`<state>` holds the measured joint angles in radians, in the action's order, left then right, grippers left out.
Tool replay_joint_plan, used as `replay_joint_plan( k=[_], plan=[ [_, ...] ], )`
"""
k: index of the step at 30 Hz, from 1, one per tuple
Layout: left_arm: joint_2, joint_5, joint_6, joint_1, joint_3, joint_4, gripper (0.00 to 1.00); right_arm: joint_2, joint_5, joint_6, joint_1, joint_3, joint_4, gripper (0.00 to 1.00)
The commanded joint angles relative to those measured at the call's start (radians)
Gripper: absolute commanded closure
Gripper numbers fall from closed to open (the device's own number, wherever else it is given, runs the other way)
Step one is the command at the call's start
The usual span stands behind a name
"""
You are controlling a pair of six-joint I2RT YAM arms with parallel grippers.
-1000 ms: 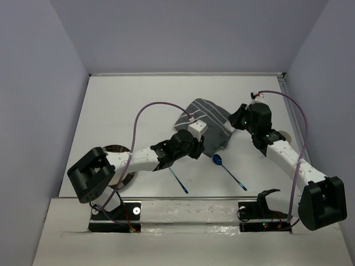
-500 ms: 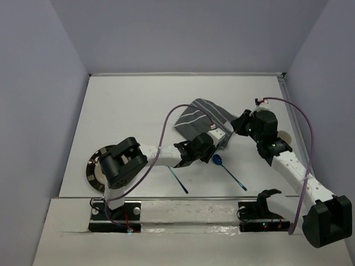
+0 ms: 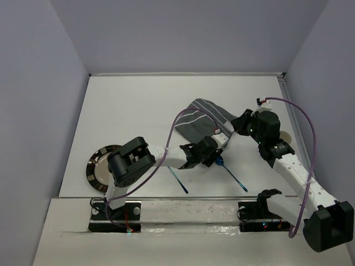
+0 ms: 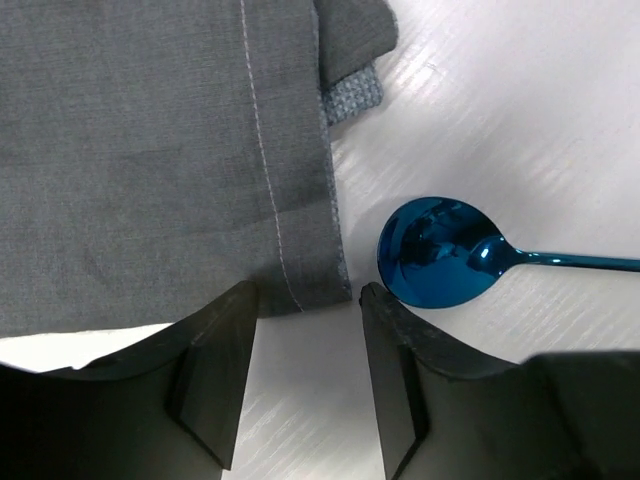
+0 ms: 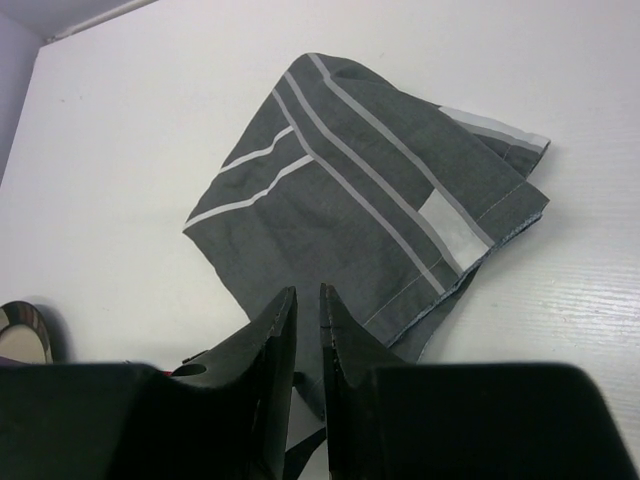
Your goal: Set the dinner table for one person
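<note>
The white dinner table (image 3: 127,105) holds a crumpled dark grey placemat with pale stripes (image 3: 201,117), which also shows in the right wrist view (image 5: 350,200). My left gripper (image 3: 217,145) is open and low over the table. Its jaws straddle the placemat's near corner (image 4: 290,270) without gripping it. A blue spoon (image 3: 219,161) lies just right of that corner, its bowl (image 4: 435,265) beside my right fingertip. My right gripper (image 3: 239,123) hovers above the placemat's right edge. Its jaws (image 5: 307,295) are closed with nothing between them.
A second thin blue utensil (image 3: 178,180) lies near the front edge. A dark-rimmed plate (image 3: 99,166) sits at the front left, partly behind my left arm. A pale round object (image 3: 286,136) shows behind my right arm.
My left gripper has come down at the placemat's near corner by the spoon. My right gripper has moved only slightly.
</note>
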<state>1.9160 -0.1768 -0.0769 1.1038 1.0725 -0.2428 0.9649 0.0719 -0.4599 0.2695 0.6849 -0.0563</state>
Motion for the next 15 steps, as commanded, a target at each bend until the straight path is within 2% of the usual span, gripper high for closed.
replay_joint_plan(
  k=[1, 6, 11, 14, 15],
  plan=[
    [0.003, -0.001, 0.017, 0.01, 0.035, -0.01, 0.38, -0.002, 0.016, 0.012, 0.007, -0.008, 0.019, 0.79],
    [0.024, -0.012, 0.019, 0.01, 0.047, -0.013, 0.38, -0.008, 0.014, 0.009, 0.007, -0.012, 0.021, 0.78],
    [0.046, -0.075, 0.02, 0.01, 0.055, -0.023, 0.42, -0.017, 0.011, 0.004, 0.007, -0.016, 0.027, 0.78],
    [0.058, -0.104, 0.022, 0.01, 0.058, -0.036, 0.52, -0.02, 0.006, 0.003, 0.007, -0.024, 0.029, 0.78],
    [0.063, -0.113, 0.028, 0.01, 0.06, -0.041, 0.62, -0.022, 0.005, 0.003, 0.007, -0.025, 0.03, 0.78]
  ],
)
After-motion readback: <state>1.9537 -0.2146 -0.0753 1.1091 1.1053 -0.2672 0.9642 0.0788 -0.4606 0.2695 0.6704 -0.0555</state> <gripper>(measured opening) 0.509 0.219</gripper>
